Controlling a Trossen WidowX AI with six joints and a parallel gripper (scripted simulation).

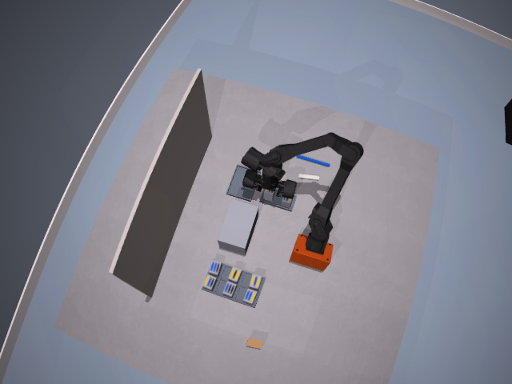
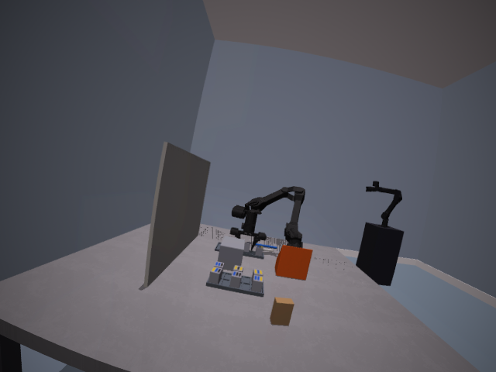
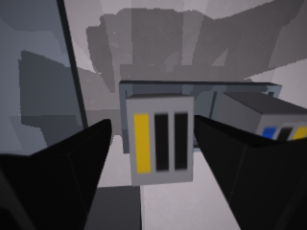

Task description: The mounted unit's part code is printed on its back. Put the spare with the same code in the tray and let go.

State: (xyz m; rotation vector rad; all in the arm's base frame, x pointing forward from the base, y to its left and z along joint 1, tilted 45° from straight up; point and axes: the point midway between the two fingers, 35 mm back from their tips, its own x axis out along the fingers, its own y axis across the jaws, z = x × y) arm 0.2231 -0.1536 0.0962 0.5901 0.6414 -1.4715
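My gripper is open. In the wrist view its fingers stand on either side of a grey block with one yellow and two black bars; gaps show at both sides. This block stands in the small rack. A second block, with blue, black and yellow bars, stands in the rack to its right. The flat blue-grey tray lies to the left, with no block seen in its visible part. Which object is the mounted unit, and its back code, I cannot tell.
A large grey box stands close to the tray and small rack. Beyond it, a larger rack holds several barred blocks. A tall panel, a blue rod, a white bar and a tan block also stand or lie around.
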